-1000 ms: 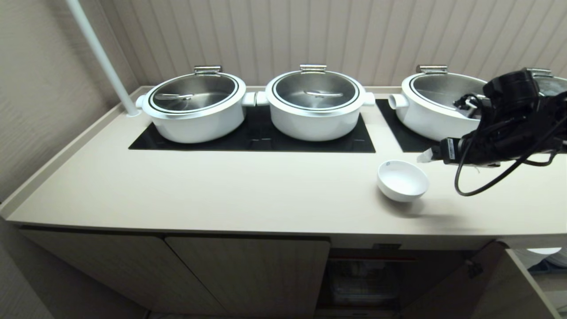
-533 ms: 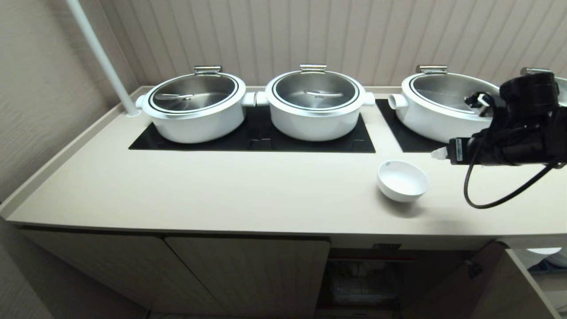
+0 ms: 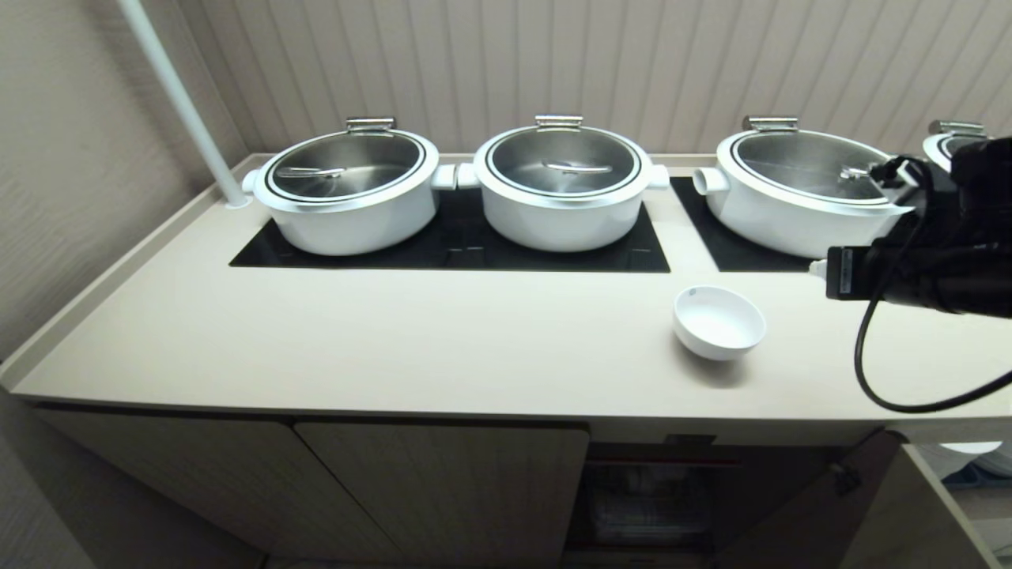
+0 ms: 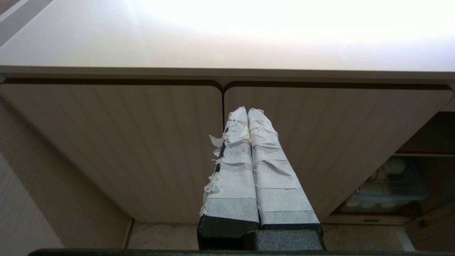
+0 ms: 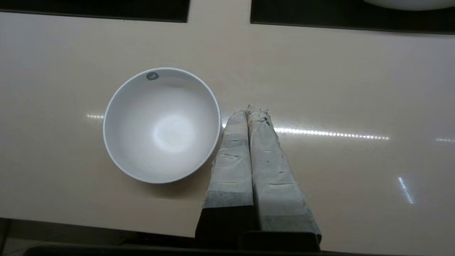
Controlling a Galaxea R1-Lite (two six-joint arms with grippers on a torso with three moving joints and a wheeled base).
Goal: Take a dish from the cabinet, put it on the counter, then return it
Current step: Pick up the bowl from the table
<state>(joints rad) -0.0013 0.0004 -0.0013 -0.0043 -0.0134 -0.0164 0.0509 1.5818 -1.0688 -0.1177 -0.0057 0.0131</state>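
The dish (image 3: 718, 322), a small white bowl, stands upright and empty on the beige counter (image 3: 395, 332), in front of the cooktop panels. My right gripper (image 3: 818, 267) hovers over the counter to the dish's right, apart from it. In the right wrist view its taped fingers (image 5: 250, 112) are pressed together with nothing between them, just beside the dish (image 5: 161, 126). My left gripper (image 4: 247, 111) is parked low in front of the cabinet (image 4: 142, 142) doors, shut and empty. One cabinet (image 3: 443, 482) compartment (image 3: 648, 498) stands open below the dish.
Big white lidded pots (image 3: 348, 190) (image 3: 563, 186) (image 3: 798, 190) sit on black cooktop panels (image 3: 474, 245) at the back. A white pole (image 3: 182, 103) rises at the back left. An open door (image 3: 909, 506) juts out at the lower right. A clear bin (image 4: 391, 185) sits inside the open compartment.
My right gripper has drawn back to the right, away from the dish, and its fingers have closed. The dish stays put on the counter.
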